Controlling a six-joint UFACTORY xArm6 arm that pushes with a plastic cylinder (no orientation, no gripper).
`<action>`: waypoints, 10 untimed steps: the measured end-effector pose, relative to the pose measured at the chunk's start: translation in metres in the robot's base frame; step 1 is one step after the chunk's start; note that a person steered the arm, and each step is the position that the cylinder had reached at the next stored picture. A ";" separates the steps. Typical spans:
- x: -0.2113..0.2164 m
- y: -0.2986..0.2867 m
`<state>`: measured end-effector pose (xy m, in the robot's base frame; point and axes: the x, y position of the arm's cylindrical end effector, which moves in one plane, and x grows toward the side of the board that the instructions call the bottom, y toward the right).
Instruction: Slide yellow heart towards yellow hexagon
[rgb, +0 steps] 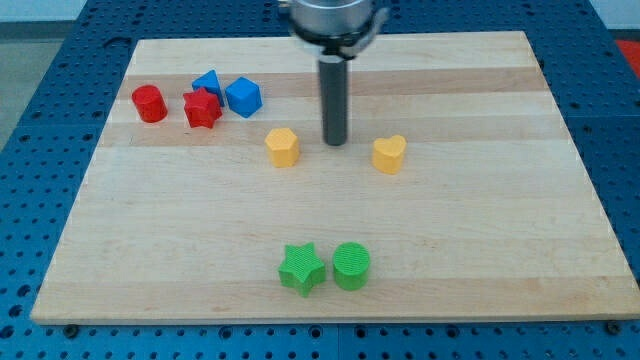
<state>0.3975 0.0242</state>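
The yellow heart (389, 154) lies on the wooden board right of centre. The yellow hexagon (283, 146) lies to its left, about a hundred pixels away. My tip (335, 142) stands on the board between the two, a little above their line. It is about as close to the heart as to the hexagon but touches neither block.
A red cylinder (149, 104), a red star (202, 109), a blue triangle-like block (207, 83) and a blue cube-like block (243, 96) cluster at the view's upper left. A green star (302, 268) and a green cylinder (351, 266) sit near the bottom edge. The board (500, 250) is rimmed by a blue perforated table.
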 end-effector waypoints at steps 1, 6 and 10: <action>0.000 0.069; 0.004 -0.024; -0.007 -0.053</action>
